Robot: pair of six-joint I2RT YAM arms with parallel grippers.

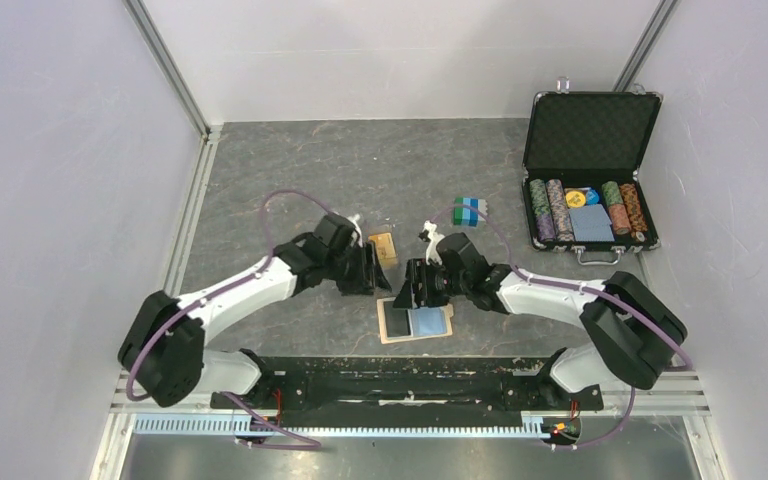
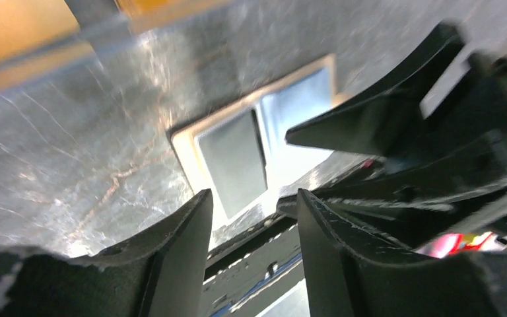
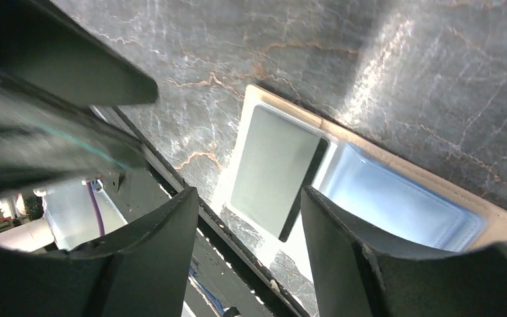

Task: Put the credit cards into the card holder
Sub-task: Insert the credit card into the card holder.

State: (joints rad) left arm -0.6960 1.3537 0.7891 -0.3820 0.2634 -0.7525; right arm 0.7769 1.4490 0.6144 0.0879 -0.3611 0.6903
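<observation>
The tan card holder [image 1: 416,338] lies open on the table near the arm bases. A dark card [image 1: 397,320] lies on its left half; the light-blue lining [image 1: 429,320] shows on the right half. An orange-gold card [image 1: 384,247] lies flat just behind my left gripper [image 1: 374,275], which is open and empty. My right gripper [image 1: 412,288] is open and empty just above the holder's far edge. The left wrist view shows the holder [image 2: 183,140], the dark card [image 2: 232,162] and orange-gold cards [image 2: 16,30] beyond my open gripper [image 2: 252,198]. The right wrist view shows the dark card [image 3: 274,168], the holder [image 3: 502,223] and my gripper [image 3: 249,195].
A green-and-blue block stack [image 1: 470,210] stands behind the right gripper. An open black chip case [image 1: 588,170] with poker chips sits at the far right. The black base rail [image 1: 390,375] runs just in front of the holder. White walls enclose the table.
</observation>
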